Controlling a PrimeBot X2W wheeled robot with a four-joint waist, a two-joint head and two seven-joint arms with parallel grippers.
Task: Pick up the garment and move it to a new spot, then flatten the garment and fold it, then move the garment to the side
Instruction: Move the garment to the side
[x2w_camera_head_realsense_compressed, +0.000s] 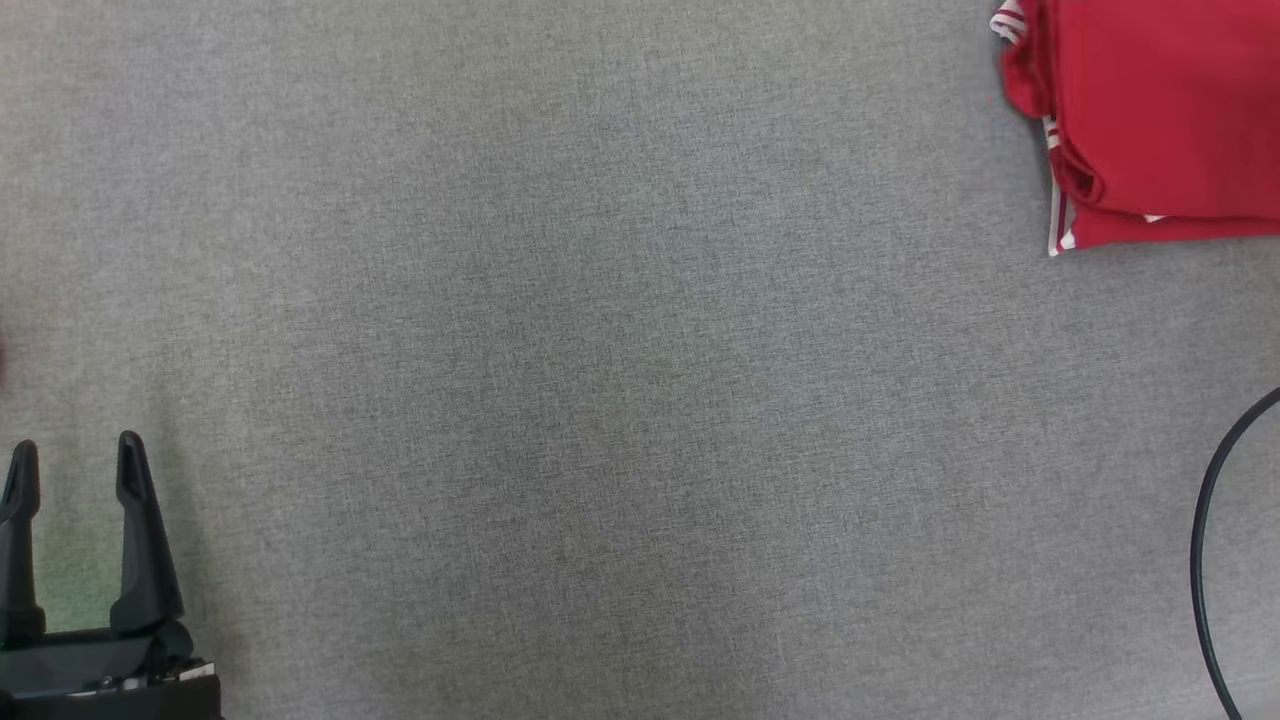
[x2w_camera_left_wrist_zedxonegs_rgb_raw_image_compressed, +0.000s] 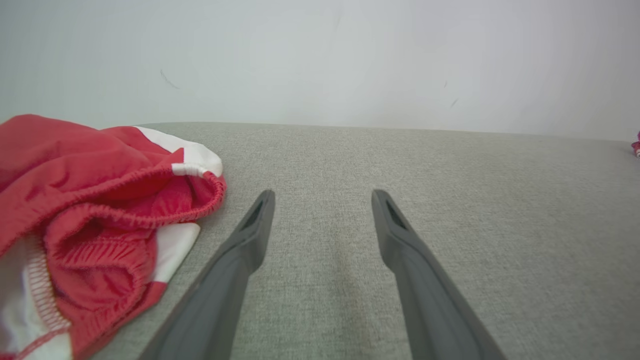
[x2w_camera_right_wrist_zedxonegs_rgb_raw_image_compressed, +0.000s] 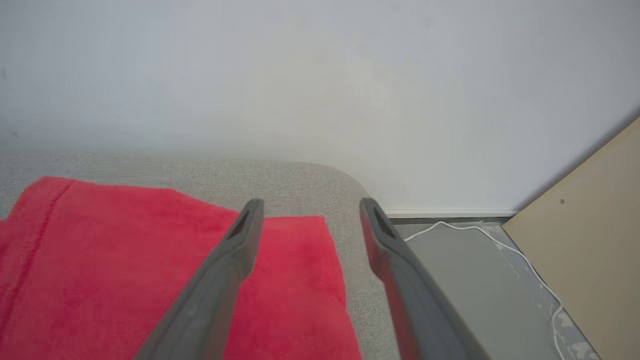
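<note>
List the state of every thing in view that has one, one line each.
red garment: folded, lying flat at the far right of the grey surface.
second red-and-white garment: crumpled in a heap, not folded.
left hand: open, holding nothing.
right hand: open, holding nothing.

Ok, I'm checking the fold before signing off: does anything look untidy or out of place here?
The folded red garment at the right of the grey surface has an uneven left edge: bunched layers and white trim poke out. In the left wrist view, a second red-and-white garment lies crumpled beside the left gripper.
</note>
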